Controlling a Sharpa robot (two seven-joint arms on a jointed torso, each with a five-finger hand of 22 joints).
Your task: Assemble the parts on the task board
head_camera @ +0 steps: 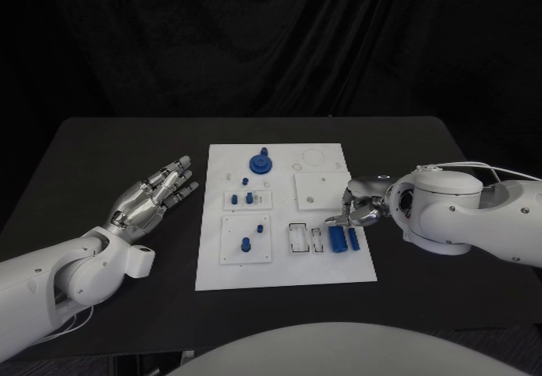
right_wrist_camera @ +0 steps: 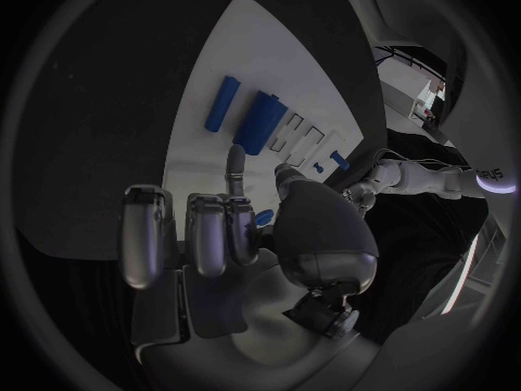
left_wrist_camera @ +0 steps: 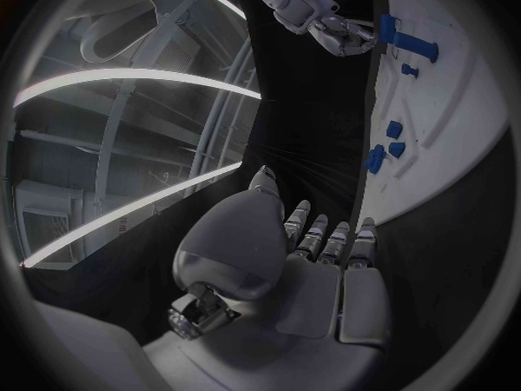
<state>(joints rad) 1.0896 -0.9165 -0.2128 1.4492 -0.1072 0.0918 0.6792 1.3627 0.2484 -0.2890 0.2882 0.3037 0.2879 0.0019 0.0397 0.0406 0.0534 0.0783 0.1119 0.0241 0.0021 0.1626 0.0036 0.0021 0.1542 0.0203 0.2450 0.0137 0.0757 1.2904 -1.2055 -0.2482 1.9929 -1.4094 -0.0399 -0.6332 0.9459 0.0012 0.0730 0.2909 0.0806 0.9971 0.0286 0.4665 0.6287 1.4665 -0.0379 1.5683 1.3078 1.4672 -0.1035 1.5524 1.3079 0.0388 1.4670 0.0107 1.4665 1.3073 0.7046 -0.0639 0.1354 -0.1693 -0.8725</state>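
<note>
Two blue bar parts (head_camera: 345, 239) on the task board (head_camera: 283, 270) look light, rigid, slick; pinch across the sides. Right hand (head_camera: 355, 210) hovers, its closure unclear; left hand (head_camera: 153, 196) spread, empty.

Black table (head_camera: 102, 157) against dark curtain (head_camera: 271, 55)

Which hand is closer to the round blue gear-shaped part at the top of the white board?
Left. The left hand lies off the board's left edge, beside the round blue gear-shaped part; the right hand is lower, by the right edge.
</note>
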